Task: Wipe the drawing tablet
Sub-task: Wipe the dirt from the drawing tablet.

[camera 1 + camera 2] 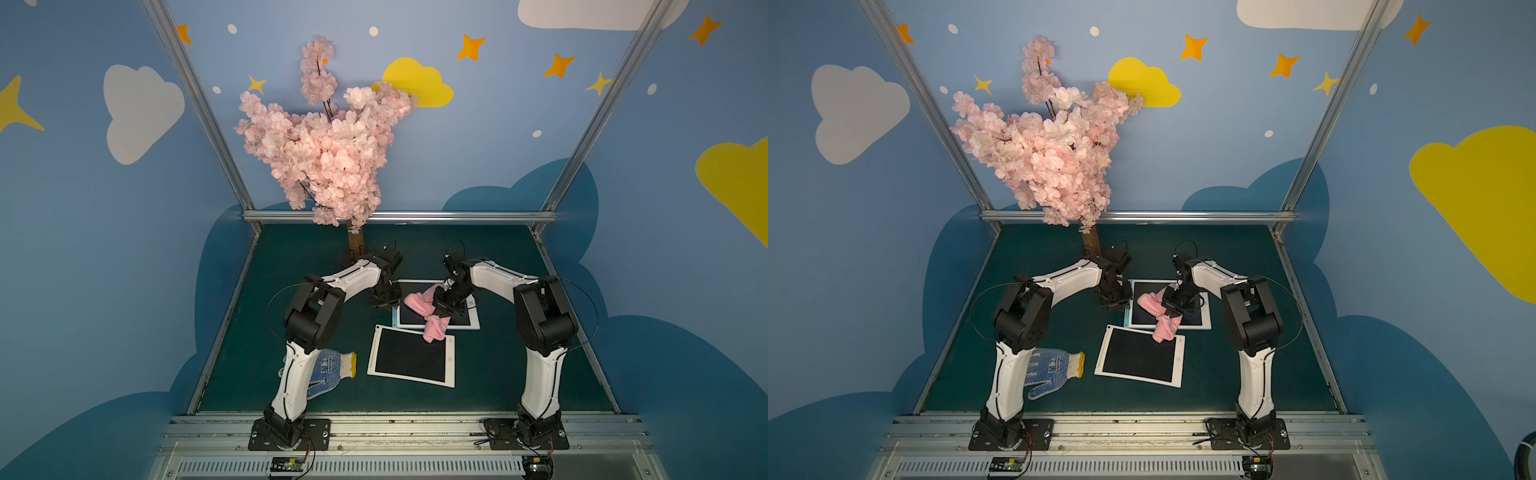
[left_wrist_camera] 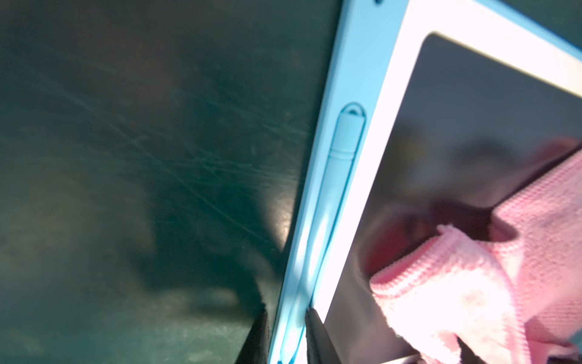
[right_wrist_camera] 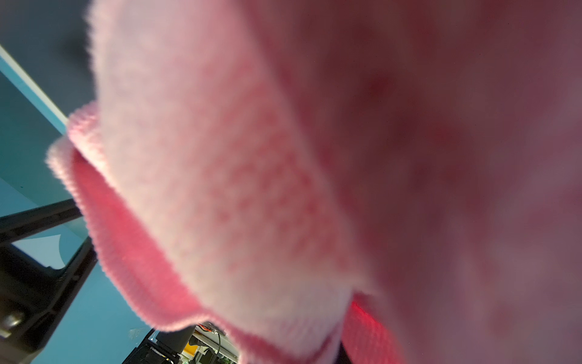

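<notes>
1. Two tablets are laid flat on the green surface [image 1: 490, 361], approx. in the middle btw the two arms.
2. The far tablet [image 1: 409, 318] is made w/ a white frame, a dark screen & a light blue edge on the robot's L side.
3. The near tablet [image 1: 411, 359] is white w/ a dark screen. It is set a bit crooked, just in front of the far tablet.
4. A pink cloth [image 1: 417, 301] is laid on the far tablet's screen. One end is hung over that tablet's near edge & rested on a corner of the near tablet.
5. The R hand [image 1: 446, 309] is closed on the pink cloth, right over the far tablet. In the R wrist view nearly all is filled w/ fuzzy pink.
6. The L hand [image 2: 285, 337] is put at the blue edge of the far tablet. That edge is btw its two fingers [image 2: 256, 340]: one is seen on the outer side, one by the white frame.
7. A blue pen [image 2: 341, 176] is tucked in a slot in that blue edge.
8. A glove [image 1: 328, 370], white w/ blue dots & a yellow cuff, is laid by the L arm, well apart from the tablets.
9. A tree [image 1: 324, 153] w/ pink flowers is stood at the back of the surface.
</notes>
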Robot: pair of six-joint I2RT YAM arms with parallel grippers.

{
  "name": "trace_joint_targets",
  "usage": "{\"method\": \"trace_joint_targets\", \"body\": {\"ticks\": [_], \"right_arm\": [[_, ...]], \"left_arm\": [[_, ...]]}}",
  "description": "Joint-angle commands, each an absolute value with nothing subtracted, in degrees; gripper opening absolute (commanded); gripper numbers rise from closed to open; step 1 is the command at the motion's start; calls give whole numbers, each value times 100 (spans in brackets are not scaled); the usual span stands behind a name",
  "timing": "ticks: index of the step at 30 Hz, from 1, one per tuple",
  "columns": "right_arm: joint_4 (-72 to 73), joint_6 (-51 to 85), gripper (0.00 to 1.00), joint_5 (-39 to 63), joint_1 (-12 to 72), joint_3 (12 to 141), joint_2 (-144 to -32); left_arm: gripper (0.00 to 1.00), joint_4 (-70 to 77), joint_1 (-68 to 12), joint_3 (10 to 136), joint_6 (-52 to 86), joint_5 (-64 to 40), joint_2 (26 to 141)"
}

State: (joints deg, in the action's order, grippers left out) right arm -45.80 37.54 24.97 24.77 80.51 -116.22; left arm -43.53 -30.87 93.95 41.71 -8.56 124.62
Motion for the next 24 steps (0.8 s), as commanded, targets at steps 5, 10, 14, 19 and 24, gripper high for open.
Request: {"method": "trace_joint_targets", "body": {"ticks": [5,10,14,19,24], "right_arm": [[-4605,3656,0,2442,2045,7635,-11267],[-4699,3214,0,2267,1367,7097,-10868],[-4702,3100,0,2171,1354,6913,-10809],[-4614,3465,0,2262,2268,7370,-11138],[-4712,3747,0,2447,3165,8521,-11775]], "left_arm": [[21,-4588,-3085,9317,4041,-634,12700],[21,-4597,-3037,9297,4017,-664,12730],[21,-4598,-3037,9321,4003,-676,12736],[21,-4590,-3041,9360,4008,-727,12760],[20,-4509,-3049,9305,4034,-839,12752]]}}
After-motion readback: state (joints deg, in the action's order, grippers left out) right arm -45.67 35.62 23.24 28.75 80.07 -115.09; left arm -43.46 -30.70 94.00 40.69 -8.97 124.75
